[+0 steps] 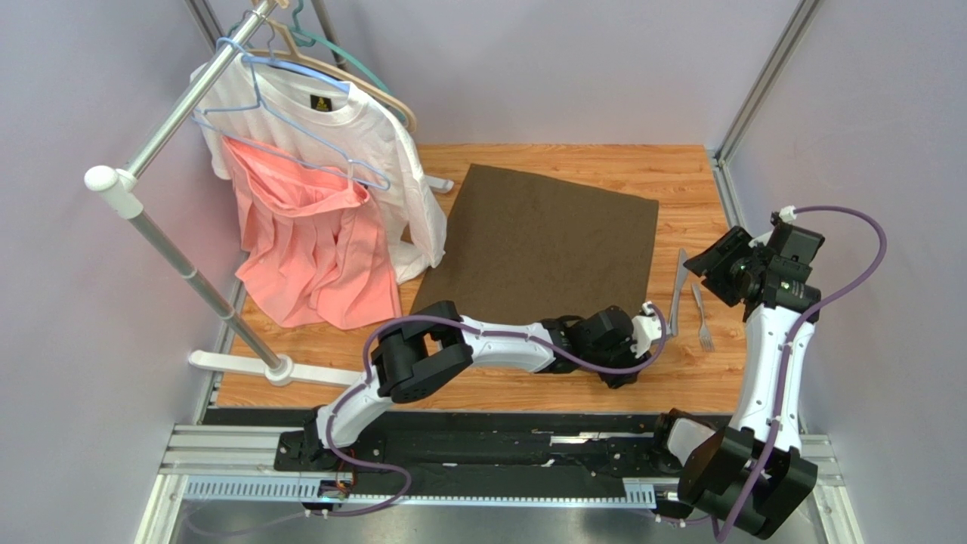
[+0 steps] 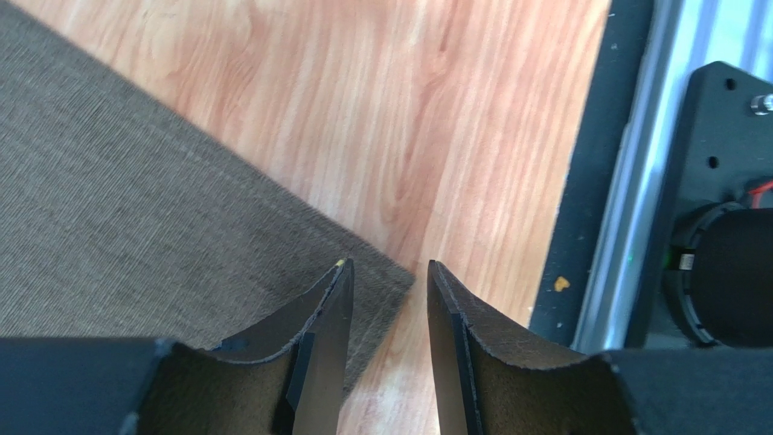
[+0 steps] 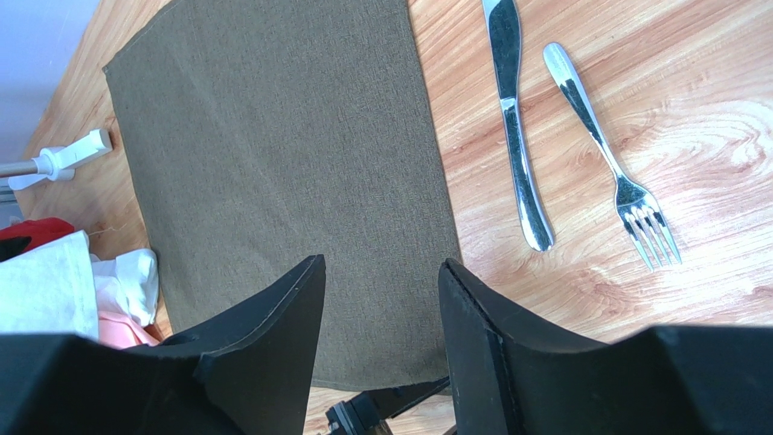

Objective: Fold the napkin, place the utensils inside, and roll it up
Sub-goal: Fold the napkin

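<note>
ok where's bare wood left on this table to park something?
Free: the strip of table behind the napkin, and the near right corner below the fork. Crowded: knife and fork fill the gap right of the napkin; shirt and pink garment hang over the left; the left arm lies along the near edge.

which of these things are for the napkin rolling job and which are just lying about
For the job: napkin, knife, fork.
Just lying about: white T-shirt, pink garment, clothes rack.
</note>
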`<control>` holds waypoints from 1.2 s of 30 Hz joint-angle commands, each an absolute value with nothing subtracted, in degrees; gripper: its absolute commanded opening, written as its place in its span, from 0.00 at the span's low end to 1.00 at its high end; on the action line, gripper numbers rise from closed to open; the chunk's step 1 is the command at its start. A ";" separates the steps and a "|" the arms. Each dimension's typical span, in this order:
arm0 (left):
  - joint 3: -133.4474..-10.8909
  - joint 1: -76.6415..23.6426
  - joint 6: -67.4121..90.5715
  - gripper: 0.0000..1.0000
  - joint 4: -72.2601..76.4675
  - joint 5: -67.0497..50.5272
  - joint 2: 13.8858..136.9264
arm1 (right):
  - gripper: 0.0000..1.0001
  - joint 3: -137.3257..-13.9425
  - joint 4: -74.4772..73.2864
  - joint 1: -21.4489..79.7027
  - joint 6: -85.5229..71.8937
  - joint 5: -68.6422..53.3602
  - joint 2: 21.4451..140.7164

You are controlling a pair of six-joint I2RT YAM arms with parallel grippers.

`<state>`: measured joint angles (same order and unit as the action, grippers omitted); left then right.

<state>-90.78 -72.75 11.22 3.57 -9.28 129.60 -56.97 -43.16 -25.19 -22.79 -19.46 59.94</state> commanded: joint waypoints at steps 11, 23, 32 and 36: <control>-88.69 -74.53 11.07 0.44 3.25 -5.63 127.44 | 0.53 -55.90 -41.66 -25.66 -21.80 -21.71 60.03; -91.32 -75.50 11.51 0.43 -3.77 1.48 130.17 | 0.53 -56.16 -41.31 -25.84 -22.24 -23.29 59.33; -91.84 -76.90 11.34 0.39 -5.97 3.34 132.36 | 0.53 -56.07 -40.69 -25.84 -22.76 -24.43 59.59; -92.28 -77.08 11.95 0.33 -6.94 4.83 133.06 | 0.53 -56.16 -40.61 -25.93 -22.85 -24.61 59.24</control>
<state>-91.70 -76.18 11.20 -0.16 3.51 129.88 -56.05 -42.59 -25.39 -22.65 -23.31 60.12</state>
